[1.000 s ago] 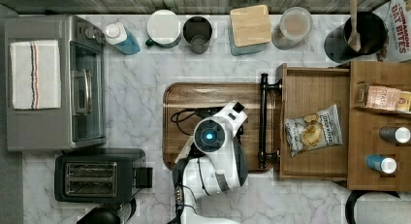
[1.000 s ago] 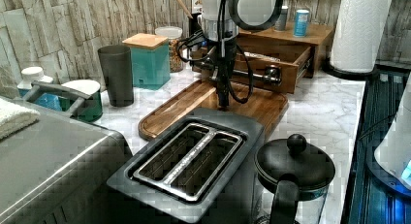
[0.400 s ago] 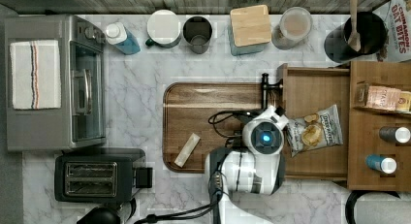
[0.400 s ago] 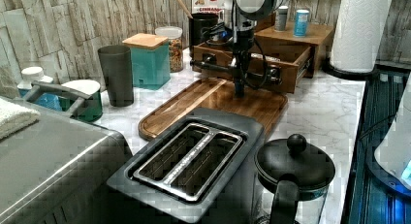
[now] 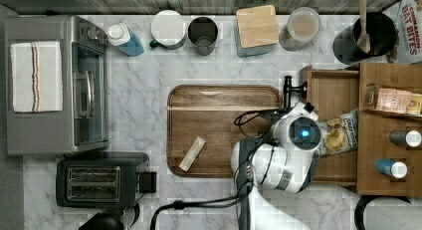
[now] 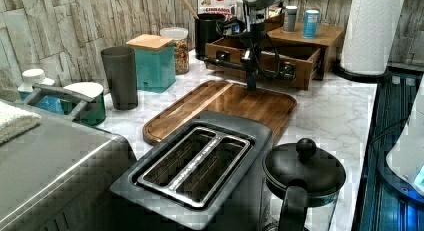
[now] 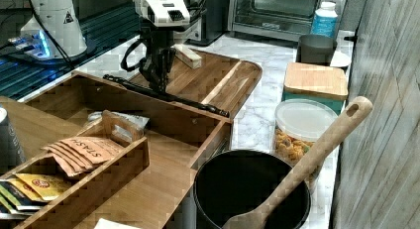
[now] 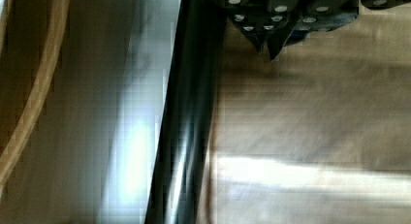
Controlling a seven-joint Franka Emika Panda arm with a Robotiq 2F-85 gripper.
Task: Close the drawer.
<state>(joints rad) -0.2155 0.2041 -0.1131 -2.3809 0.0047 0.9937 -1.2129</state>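
Drawer [image 5: 331,90] at right centre of the top view, pulled well out from under the shelf [image 5: 366,145] toward the tray [image 5: 224,125], chip bag [image 5: 338,135] lying inside. Not yet closed.

Black handle [image 7: 163,95] along the drawer front, facing the tray; in the right view, running across the middle left of the frame.

Gripper [image 7: 158,78] pointed straight down just beside that bar, on the tray side as the right view shows it. Fingertips [image 8: 269,47] drawn together into one narrow point. Probably so held to serve as a blunt pusher against the front, with no need to clasp anything. Contact with the bar: cannot tell.

Low and centred along the handle, likely so that a shove toward the shelf runs the drawer in straight, without skewing.
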